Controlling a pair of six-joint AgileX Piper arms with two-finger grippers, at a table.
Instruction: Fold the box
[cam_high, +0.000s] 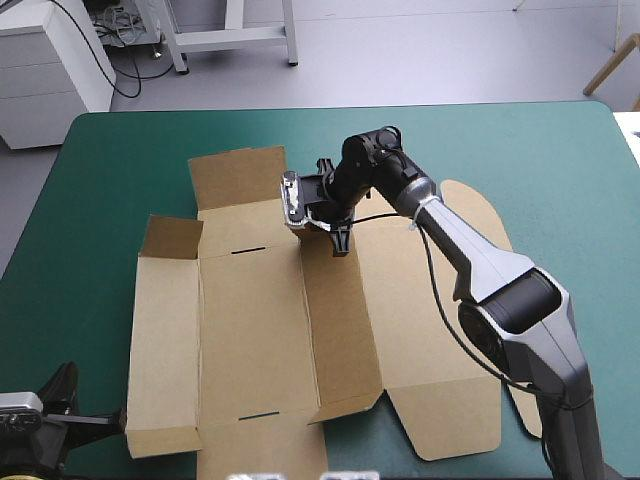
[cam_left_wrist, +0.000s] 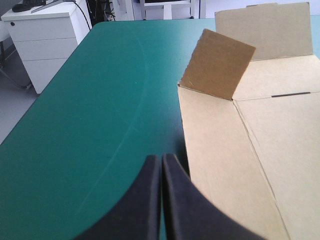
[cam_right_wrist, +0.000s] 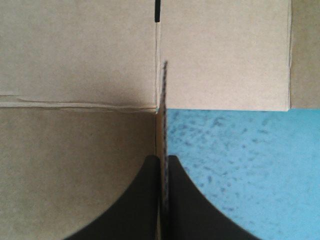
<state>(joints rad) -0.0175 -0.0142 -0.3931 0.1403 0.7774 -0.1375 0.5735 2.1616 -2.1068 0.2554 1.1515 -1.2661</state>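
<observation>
The brown box (cam_high: 250, 330) lies as a cut sheet in the middle of the teal-green cover, mostly flat. One long panel (cam_high: 340, 320) right of its middle stands raised, and a small flap (cam_high: 172, 238) at the far left corner tilts up. My right gripper (cam_high: 340, 245) is at the far end of the raised panel, shut on its thin edge (cam_right_wrist: 163, 90). My left gripper (cam_high: 100, 420) hangs still above the table by the box's near left corner, shut and empty. In the left wrist view its fingertips (cam_left_wrist: 161, 157) point along the box's left edge (cam_left_wrist: 210, 150) toward the tilted flap (cam_left_wrist: 217, 65).
Bare teal-green cover (cam_left_wrist: 90, 115) stretches left of the box to the table's edge. A white drawer cabinet (cam_high: 50, 60) stands beyond the far left corner. The box's rounded outer flaps (cam_high: 470, 210) lie flat under my right arm.
</observation>
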